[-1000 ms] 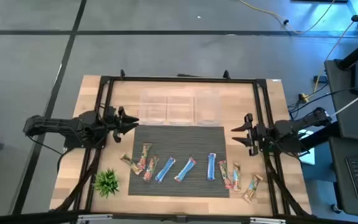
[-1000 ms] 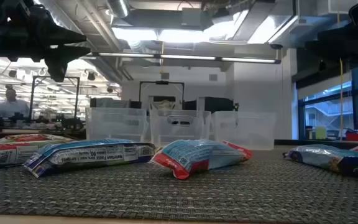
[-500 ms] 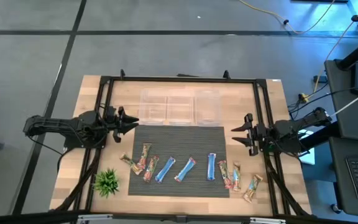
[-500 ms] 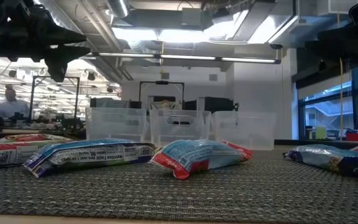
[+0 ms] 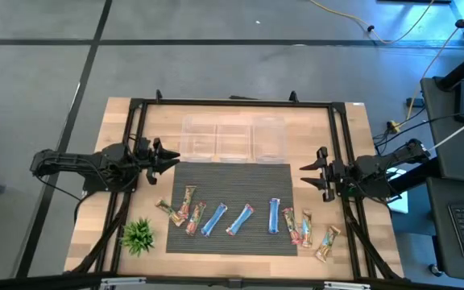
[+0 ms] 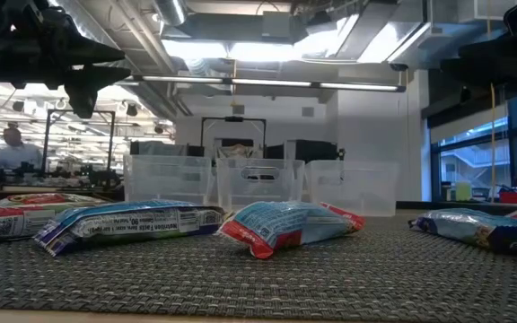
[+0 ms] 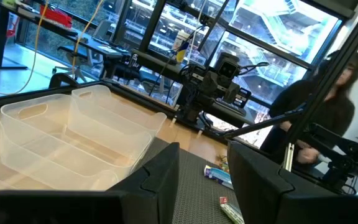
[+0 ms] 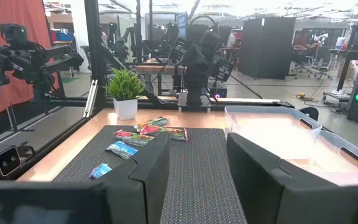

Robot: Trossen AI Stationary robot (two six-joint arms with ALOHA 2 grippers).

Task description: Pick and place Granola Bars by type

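The Granola Bars (image 5: 240,218) are lying loose, looking light, crinkly and slippery, best pinched mid-length, while the left pincer (image 5: 170,157) and right pincer (image 5: 306,177) are both hovering part open and empty.

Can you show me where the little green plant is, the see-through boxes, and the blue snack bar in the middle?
Small green leafy plant (image 5: 138,235): high view, centre of its leaves.
Clear plastic bins (image 5: 234,138): high view, middle bin's floor.
Blue wrapped granola bar (image 5: 240,219): high view, wrapper's middle.

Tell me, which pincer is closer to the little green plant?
The left. The left pincer hangs over the mat's far left corner, just beyond the plant. The right pincer sits across the mat on the opposite side.
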